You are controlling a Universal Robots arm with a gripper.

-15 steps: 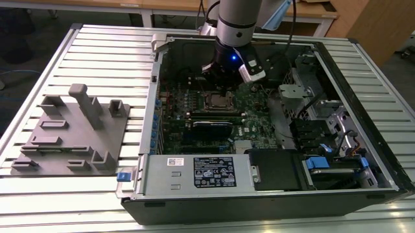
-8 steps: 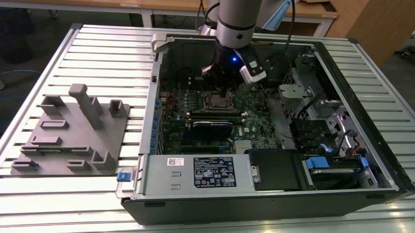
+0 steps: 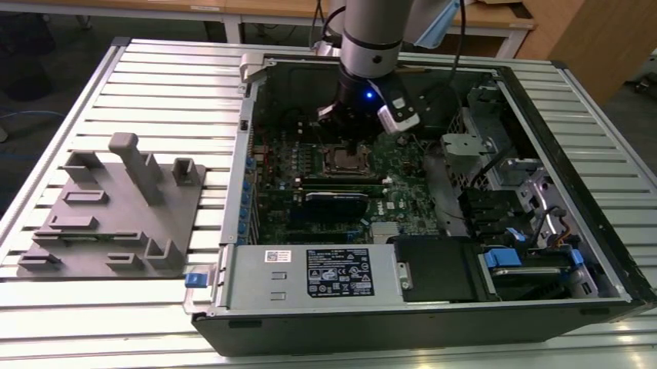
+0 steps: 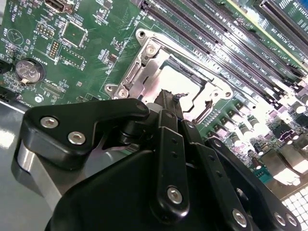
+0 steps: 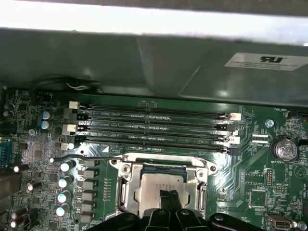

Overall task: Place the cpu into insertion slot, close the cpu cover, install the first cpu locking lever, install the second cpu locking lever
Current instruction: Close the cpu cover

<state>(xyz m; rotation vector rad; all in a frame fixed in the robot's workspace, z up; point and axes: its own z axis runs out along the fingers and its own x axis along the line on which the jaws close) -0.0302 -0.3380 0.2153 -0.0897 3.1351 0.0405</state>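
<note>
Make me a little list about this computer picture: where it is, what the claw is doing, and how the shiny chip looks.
Place: open computer case on a ribbed metal table
Claw: shut, tips at the chip; touching or not, cannot tell
Chip: silver square lying in its socket on the green board
Cover: metal frame down flat around the chip
Wire lever: sticks up and out from the socket's corner; not locked

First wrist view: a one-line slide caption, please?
Claw over the cpu framed by the cpu cover, beside the memory slots.
</note>
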